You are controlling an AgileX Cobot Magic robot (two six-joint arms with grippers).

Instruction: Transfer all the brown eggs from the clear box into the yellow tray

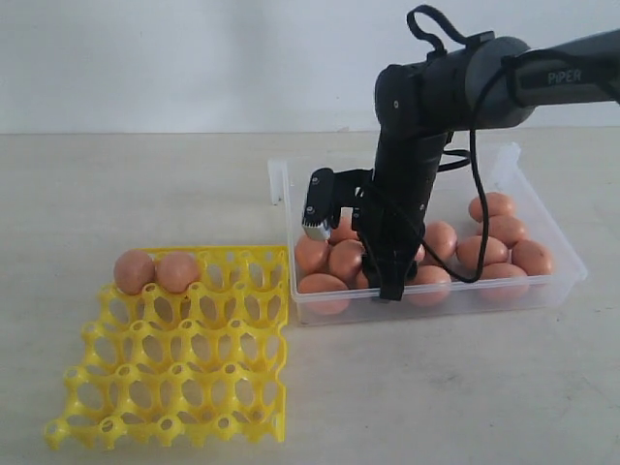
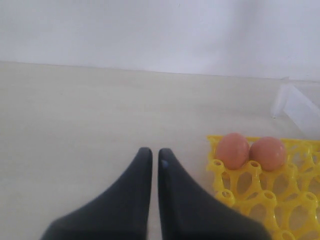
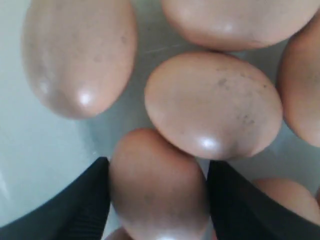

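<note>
Yellow plastic tray [image 1: 142,329] sits closest, an open lattice of round cups and raised pegs shaped to keep eggs from rolling. Two eggs [image 1: 135,270] are already seated side by side in its far row.

The rest of the brown eggs [image 1: 504,254], smooth, matte and oval, lie loose in the clear box [image 1: 278,182] on the pale counter [image 1: 436,387]. Its low see-through walls hold them together.

The right gripper [image 1: 392,286] reaches down among them, its dark fingers spread wide on either side of one egg [image 3: 157,185]. They look ready to close, though I cannot tell whether they press on it yet. The left gripper [image 2: 151,155] hangs beside the tray, closed to a sliver and empty.
</note>
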